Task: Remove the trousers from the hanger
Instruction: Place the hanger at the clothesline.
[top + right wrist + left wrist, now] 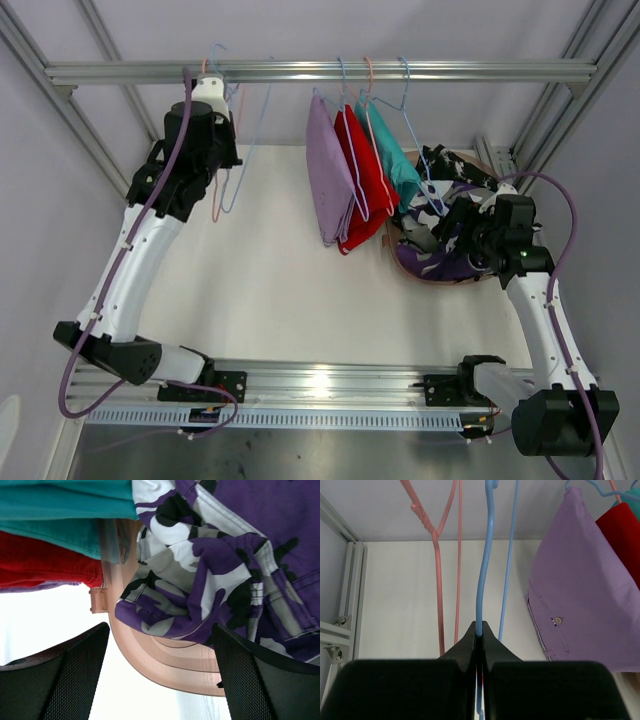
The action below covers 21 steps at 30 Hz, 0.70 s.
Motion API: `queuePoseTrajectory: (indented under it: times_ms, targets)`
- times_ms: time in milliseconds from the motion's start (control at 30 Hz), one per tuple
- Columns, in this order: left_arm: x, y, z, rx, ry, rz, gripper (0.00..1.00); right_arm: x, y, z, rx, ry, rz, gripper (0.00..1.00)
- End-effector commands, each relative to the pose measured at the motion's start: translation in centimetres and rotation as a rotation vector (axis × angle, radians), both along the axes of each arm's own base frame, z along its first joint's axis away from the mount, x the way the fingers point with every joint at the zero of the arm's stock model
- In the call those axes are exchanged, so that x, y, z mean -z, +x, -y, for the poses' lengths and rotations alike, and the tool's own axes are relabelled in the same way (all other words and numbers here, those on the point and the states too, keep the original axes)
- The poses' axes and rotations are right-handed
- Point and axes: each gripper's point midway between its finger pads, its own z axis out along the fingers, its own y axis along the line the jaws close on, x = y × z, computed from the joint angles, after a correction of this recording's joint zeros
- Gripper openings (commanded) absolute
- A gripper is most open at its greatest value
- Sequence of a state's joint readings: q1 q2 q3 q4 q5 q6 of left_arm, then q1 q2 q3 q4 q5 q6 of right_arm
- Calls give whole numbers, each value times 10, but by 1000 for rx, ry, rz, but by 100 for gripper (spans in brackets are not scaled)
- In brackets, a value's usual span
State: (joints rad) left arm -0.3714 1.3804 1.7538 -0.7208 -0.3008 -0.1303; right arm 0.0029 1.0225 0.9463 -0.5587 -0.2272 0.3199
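Note:
Lilac trousers (328,180), red trousers (365,185) and teal trousers (395,160) hang side by side on wire hangers from the rail (320,72). The purple-and-white patterned trousers (445,255) and the black speckled trousers (450,165) lie in a round basket (405,265) at the right. My left gripper (218,105) is up by the rail, shut on a bare blue hanger (482,580). The lilac trousers (580,580) hang to its right. My right gripper (159,630) is open and empty just above the patterned trousers (225,555) and the basket rim (170,665).
A bare pink hanger (439,580) hangs just left of the blue one. Metal frame posts stand at the left (350,590) and the back right (500,155). The white table surface (270,280) lies below the hanging garments.

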Motion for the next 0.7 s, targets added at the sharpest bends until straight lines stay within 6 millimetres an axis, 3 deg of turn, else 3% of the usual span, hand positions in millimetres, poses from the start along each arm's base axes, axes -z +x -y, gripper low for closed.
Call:
queuePoseTrajectory:
  times_ms: [0,233,667]
  targets:
    - [-27,7,4,26,-29,61,0,-5,6,5,8,-6,33,87]
    - [-11,20,6,24,-18,20,0,-6,5,6,7,-8,37,87]
    - [20,11,-4,3,-9,-27,0,-3,5,5,6,-4,30,87]
